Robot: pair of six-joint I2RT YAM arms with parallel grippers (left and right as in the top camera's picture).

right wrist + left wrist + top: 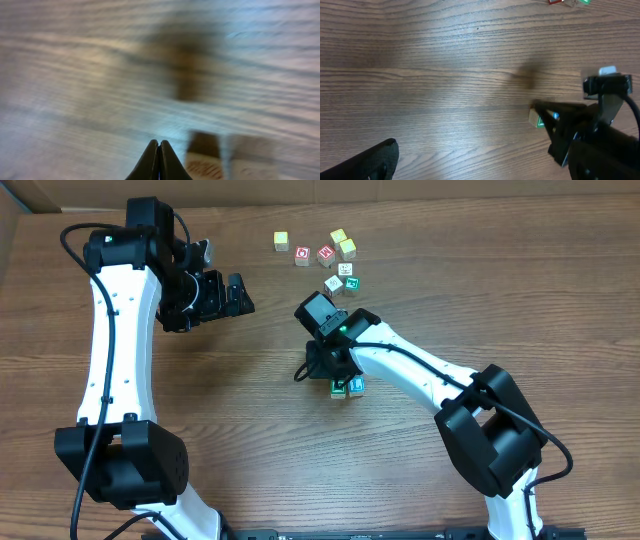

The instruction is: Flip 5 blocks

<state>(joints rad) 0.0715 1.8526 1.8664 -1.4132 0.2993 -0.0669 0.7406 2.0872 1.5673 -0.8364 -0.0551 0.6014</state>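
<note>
1. Just right of the right end effector (159, 159), pinched together on nothing: two blocks (202, 156), side by side on the bench (75, 75).
2. Well apart from the left end effector (238, 295), spread wide; favours the right arm.

Wooden table (480, 290) with scattered cubes (325, 253)

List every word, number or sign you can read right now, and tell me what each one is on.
No words, brands or numbers can be read in any view.
Red-faced cubes: white symbols, too small to read.
White and teal blocks at the top: printed symbols, too small to read.
Two blocks beside the right gripper: teal faces, marks unreadable; blurred in the right wrist view.
</note>
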